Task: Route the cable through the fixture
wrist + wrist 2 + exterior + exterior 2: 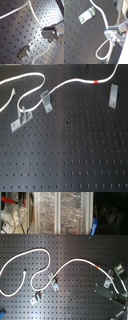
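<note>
Your cable [75, 82] lies on the black perforated board [70, 154], along the 12 o'clock edge of the first exterior view. It runs from 9 o'clock, loops down near the brackets, then rises toward 1 o'clock. The red tape band [96, 82] sits on the stretch at about 1 o'clock.

In the second exterior view the cable [45, 251] makes two humps across the board. The red band [97, 267] is at about 3 o'clock and the free end [26, 270] at 9 o'clock.

Gripper [51, 33] is clamped on the cable in the first wrist view. You see the cord [35, 15] go in between the fingers and come out the other side. The second wrist view shows the same grip [110, 33], with a slack loop [101, 51] hanging past the fingers.

Fixtures: two metal clips [46, 100] and [21, 118] sit at 9 to 10 o'clock in the first exterior view. The cable loop passes just beside the upper one. A third clip [113, 95] is at 2 o'clock, just below the cable, apart from it.

In the second exterior view the gripper [125, 299] is at 4 o'clock, at the board edge. Cluttered shelving [50, 212] fills the 12 o'clock band.
</note>
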You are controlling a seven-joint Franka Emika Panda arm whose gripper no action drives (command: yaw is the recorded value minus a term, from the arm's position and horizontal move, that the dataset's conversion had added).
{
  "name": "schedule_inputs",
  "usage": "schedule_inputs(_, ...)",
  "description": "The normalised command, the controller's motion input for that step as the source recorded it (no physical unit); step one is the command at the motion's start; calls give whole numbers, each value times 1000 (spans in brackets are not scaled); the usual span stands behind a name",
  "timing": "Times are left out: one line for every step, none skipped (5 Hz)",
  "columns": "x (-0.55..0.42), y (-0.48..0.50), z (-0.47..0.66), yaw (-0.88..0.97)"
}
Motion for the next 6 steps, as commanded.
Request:
schedule_inputs(-13,-51,-1,0)
schedule_inputs(-206,37,81,640)
schedule_inputs(-127,36,118,703)
schedule_inputs(10,-34,94,0)
schedule_inputs(24,-280,75,-431)
schedule_inputs(-26,-300,75,-389)
